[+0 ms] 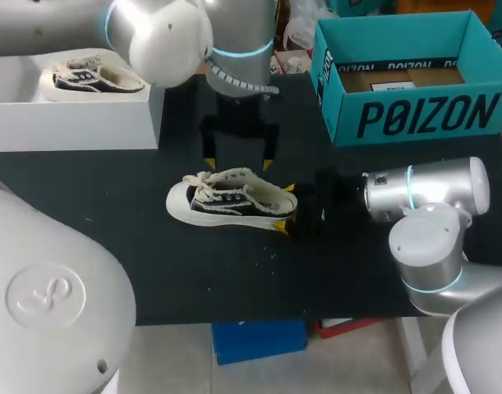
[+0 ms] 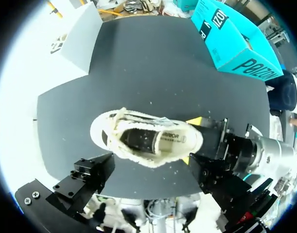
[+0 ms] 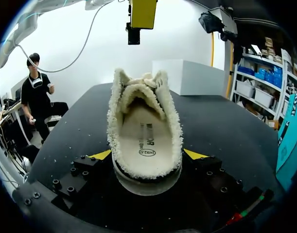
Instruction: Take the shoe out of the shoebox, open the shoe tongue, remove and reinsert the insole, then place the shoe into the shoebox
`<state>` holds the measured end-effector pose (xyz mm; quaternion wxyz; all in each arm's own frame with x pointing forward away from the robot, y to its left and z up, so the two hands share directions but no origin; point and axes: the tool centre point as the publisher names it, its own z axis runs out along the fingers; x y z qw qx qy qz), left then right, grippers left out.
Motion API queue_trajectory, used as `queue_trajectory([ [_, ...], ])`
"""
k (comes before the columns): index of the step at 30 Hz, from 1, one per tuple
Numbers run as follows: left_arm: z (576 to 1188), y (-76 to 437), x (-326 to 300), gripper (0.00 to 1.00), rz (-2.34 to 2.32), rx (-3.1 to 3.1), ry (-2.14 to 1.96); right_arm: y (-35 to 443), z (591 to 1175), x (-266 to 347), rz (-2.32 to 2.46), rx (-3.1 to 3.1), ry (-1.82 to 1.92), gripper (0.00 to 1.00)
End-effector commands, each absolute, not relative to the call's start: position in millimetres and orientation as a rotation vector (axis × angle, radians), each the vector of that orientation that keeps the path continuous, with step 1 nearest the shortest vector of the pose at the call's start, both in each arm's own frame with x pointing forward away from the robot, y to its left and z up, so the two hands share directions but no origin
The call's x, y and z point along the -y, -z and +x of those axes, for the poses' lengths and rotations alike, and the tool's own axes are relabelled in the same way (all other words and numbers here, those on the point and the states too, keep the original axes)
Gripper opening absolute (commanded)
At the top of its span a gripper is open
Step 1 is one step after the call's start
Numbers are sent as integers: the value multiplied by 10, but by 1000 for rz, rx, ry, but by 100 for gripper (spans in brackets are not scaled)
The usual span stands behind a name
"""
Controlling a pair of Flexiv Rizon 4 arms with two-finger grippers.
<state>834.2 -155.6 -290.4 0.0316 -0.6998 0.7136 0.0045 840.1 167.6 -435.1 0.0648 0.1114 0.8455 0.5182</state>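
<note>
Fleece-lined low shoe (image 1: 232, 199) w/ dark canvas sides, pale rubber sole and cream laces sits upright on the matte black surface (image 1: 152, 263), well apart from the teal cardboard shoebox (image 1: 415, 115), so take-out looks done. The right gripper (image 1: 284, 208) is clamped on the heel and the left gripper (image 1: 238, 162) hangs above the laces. Left wrist view: left gripper (image 2: 150, 170) fingers spread wide w/ nothing btwn them, shoe (image 2: 148, 141) mouth right below, right gripper (image 2: 195, 141) at the heel. Right wrist view: yellow tips of the right gripper (image 3: 147, 154) press both heel sides; the tongue (image 3: 138, 94) stands up and the flat printed insole (image 3: 146, 141) is exposed. Prob. at the tongue/insole step; next calls for the left gripper to drop into the soft opening & pinch the thin insole edge.
</note>
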Motion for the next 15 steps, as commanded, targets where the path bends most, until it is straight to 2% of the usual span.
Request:
queue_trajectory([
  [1,8245,3003,1601,100,-2054,-2079,-81,4366,8418,-1703,340,-2552,-1561,0],
  [15,8249,3055,1598,100,-2040,-2135,-94,4366,8418,-1703,340,-2552,-1561,0],
])
